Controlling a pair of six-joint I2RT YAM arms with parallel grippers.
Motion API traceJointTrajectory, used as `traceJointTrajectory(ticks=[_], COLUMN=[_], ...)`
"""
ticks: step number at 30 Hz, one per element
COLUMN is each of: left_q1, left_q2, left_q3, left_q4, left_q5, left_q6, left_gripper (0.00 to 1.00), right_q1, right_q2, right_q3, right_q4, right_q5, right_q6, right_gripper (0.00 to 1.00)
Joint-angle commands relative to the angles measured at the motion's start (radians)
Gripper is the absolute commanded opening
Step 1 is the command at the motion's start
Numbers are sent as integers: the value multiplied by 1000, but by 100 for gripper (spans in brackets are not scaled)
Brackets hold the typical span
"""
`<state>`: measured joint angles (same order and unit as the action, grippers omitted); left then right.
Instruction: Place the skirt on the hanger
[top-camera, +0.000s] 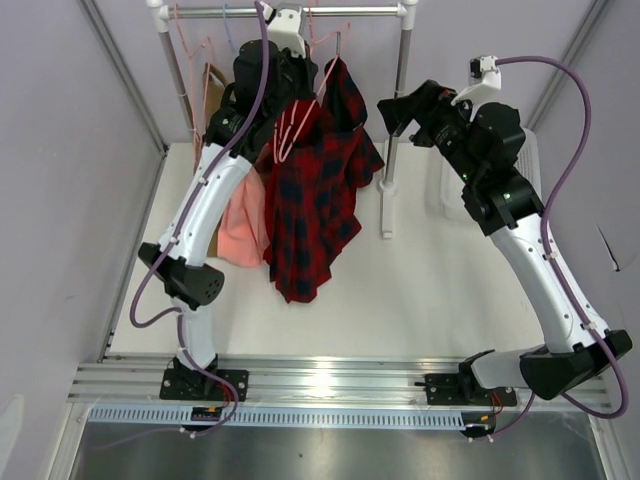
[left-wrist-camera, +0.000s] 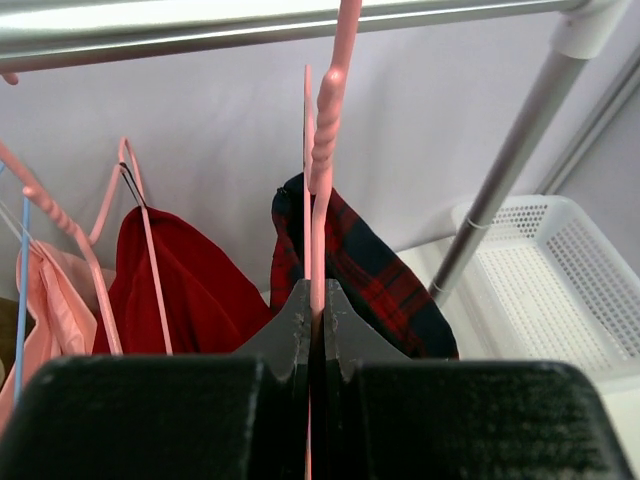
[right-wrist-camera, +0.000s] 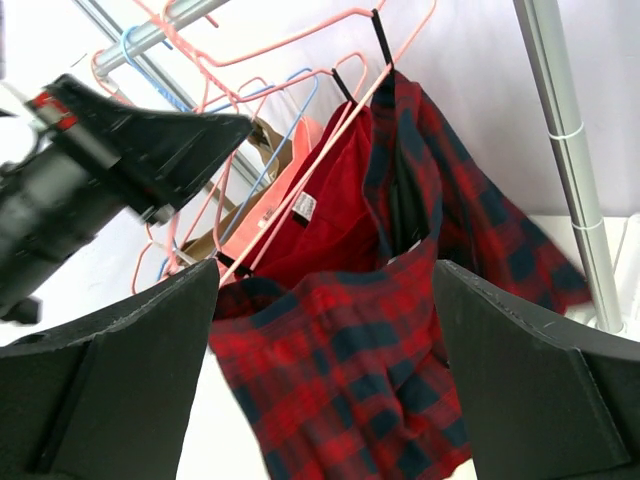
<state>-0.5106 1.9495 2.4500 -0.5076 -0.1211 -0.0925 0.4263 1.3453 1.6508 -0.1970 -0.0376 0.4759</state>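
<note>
Upper centre: left gripper pinches the hanger neck under the rail. Skirt hangs draped from it. Upper right: right gripper spread wide, clear of skirt.

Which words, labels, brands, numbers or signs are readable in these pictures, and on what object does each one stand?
No text can be read in any view.
A small white label at the edge of the hanging red cloth: too small and blurred to read.
</note>
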Motion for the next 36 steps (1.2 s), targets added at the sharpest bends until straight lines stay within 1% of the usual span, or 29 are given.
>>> traceJointTrajectory(ticks=[1, 6, 15, 22, 25, 31, 34, 35, 36], left_q1=[26, 41, 50, 50, 50, 47, 47, 47, 47], left_q2=[-1, 54, 104, 143, 146, 80, 39, 28, 0], left_q3=[24, 40, 49, 47, 27, -92, -129, -138, -144], left_q4=[231, 274, 323, 308, 297, 304, 290, 288, 287], left_q5=[-8, 11, 8, 24, 43, 98, 110, 113, 142], left_q6=[20, -7, -53, -79, -93, -125, -134, -135, -135], left_gripper=[0, 0, 0, 0, 0, 0, 11, 21, 27], right_q1=[2, 3, 3, 3, 3, 3, 0, -1, -4], right_q2=[-15, -20, -23, -26, -31, -41, -52, -55, -58], right_q3=[-5, -9, -34, -51, -62, -75, -86, -89, -92], right_q4=[-9, -25, -16, -12, -9, -9, -9, -9, -5], right_q5=[5, -4, -18, -18, -18, -19, -16, -18, -24], right_q6=[-22, -39, -40, -42, -39, -43, -37, -36, -31], right_gripper=[94, 93, 94, 94, 94, 94, 95, 95, 96])
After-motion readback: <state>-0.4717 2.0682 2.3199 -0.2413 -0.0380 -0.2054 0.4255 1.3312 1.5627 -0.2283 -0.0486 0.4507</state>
